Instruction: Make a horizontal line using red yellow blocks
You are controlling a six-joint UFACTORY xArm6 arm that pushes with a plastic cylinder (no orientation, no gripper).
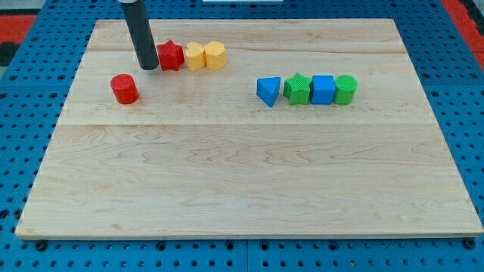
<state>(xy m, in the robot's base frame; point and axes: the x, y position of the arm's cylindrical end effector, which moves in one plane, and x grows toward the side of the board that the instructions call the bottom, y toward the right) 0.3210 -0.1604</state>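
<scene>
My tip (148, 68) – bare rod, no fingers, gripping nothing – touching red star (172, 56) at its 9 o'clock. Red cylinder (124, 88) sitting at tip's 7 o'clock – risking glancing shove, skidding below yellow blocks (206, 56).

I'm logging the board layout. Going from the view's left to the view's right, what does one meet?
Red cylinder block → my tip → red star block → yellow rounded block → yellow hexagonal block → blue triangular block → green star block → blue cube block → green cylinder block.
</scene>
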